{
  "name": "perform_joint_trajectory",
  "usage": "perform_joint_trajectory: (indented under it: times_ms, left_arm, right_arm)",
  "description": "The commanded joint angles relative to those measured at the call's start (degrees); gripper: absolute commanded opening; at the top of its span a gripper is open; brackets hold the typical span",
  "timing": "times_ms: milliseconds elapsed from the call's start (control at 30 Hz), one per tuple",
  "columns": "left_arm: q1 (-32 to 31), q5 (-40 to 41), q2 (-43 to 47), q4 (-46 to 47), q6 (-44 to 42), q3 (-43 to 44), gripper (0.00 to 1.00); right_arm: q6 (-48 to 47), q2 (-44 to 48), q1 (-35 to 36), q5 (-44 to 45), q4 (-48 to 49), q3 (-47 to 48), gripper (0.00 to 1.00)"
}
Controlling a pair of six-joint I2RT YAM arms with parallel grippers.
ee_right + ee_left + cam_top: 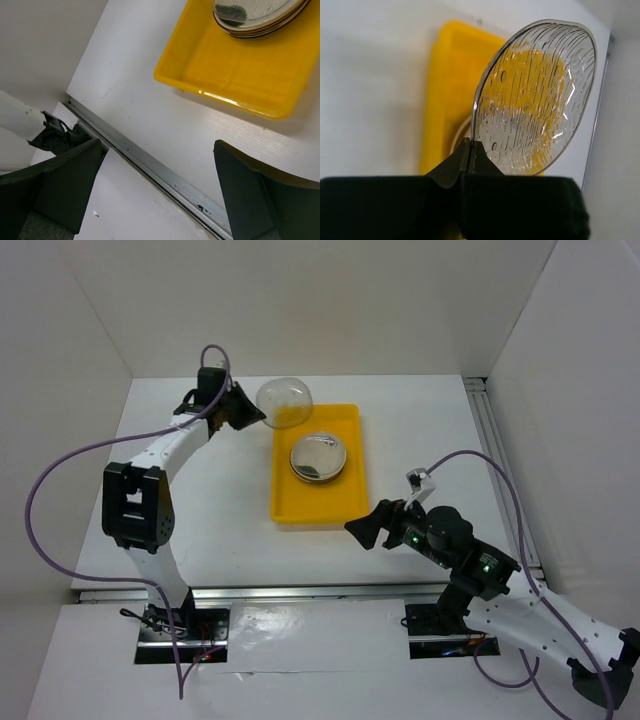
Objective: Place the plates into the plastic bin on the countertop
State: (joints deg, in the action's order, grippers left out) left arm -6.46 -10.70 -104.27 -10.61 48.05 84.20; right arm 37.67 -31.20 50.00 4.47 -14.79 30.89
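My left gripper [250, 412] is shut on the rim of a clear glass plate [284, 402], holding it tilted above the far left corner of the yellow plastic bin [350, 502]. In the left wrist view the ribbed clear plate [535, 95] stands above my closed fingers [470, 152], with the bin [445, 90] behind it. A stack of plates [319, 457] with a clear one on top lies in the middle of the bin; it shows in the right wrist view [255, 15] too. My right gripper [365, 530] is open and empty, right of the bin's near corner [230, 85].
The white countertop [220, 520] is closed in by white walls. A metal rail [300, 591] runs along its front edge and shows in the right wrist view [150, 165]. A second rail [495, 440] runs along the right side.
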Motion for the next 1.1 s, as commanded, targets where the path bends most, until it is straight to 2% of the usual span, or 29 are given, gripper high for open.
perform_joint_trajectory:
  times_ms: [0, 67, 300, 500, 633, 700, 733, 867, 933, 967, 1033, 1067]
  left_arm:
    - [-4.0, -5.3, -2.3, -5.3, -8.4, 2.4, 0.00]
    - [-6.3, -5.3, -3.0, -8.3, -10.5, 3.9, 0.00]
    - [-9.9, -3.9, -2.4, -9.9, -14.2, 1.9, 0.00]
    - [-11.7, -3.8, -4.5, -12.0, -14.7, 3.1, 0.00]
    - [-12.3, -2.9, -3.9, -12.0, -14.0, 0.4, 0.00]
    - [-12.3, -4.3, -3.9, -12.0, -14.0, 0.4, 0.09]
    - [-12.3, -4.3, -3.9, -12.0, -14.0, 0.4, 0.24]
    - [-14.0, -4.3, -2.3, -12.0, -14.0, 1.0, 0.57]
    - [-14.0, -4.3, -0.4, -12.0, -14.0, 1.8, 0.67]
    - [-14.6, -4.3, 0.4, -12.5, -14.0, 2.4, 0.76]
    - [-15.2, -3.8, 2.9, -12.5, -14.0, 2.9, 0.83]
    - [-15.2, -3.8, 3.8, -12.5, -14.0, 2.9, 0.83]
  right_arm:
    - [0.8, 2.1, 0.4, 3.8, -7.9, 3.7, 1.00]
    - [0.8, 3.6, 0.4, 4.4, -10.2, 4.4, 1.00]
    - [0.9, 8.0, 0.4, 6.0, -13.4, 5.0, 1.00]
    - [1.4, 8.6, 0.4, 6.0, -14.5, 5.0, 1.00]
    - [1.4, 8.6, 0.4, 6.0, -14.5, 5.0, 1.00]
    - [0.9, 8.6, 0.4, 6.0, -14.5, 5.5, 1.00]
    - [0.9, 8.0, 0.4, 6.0, -14.5, 5.5, 1.00]
    - [0.9, 8.0, 0.4, 6.0, -14.5, 5.5, 1.00]
    - [0.9, 8.5, 0.4, 6.0, -14.0, 5.0, 1.00]
    - [0.9, 9.1, 0.4, 6.0, -14.0, 5.0, 1.00]
    - [0.9, 9.1, 0.4, 6.0, -14.0, 5.0, 1.00]
    - [0.9, 9.1, 0.4, 6.0, -14.0, 5.0, 1.00]
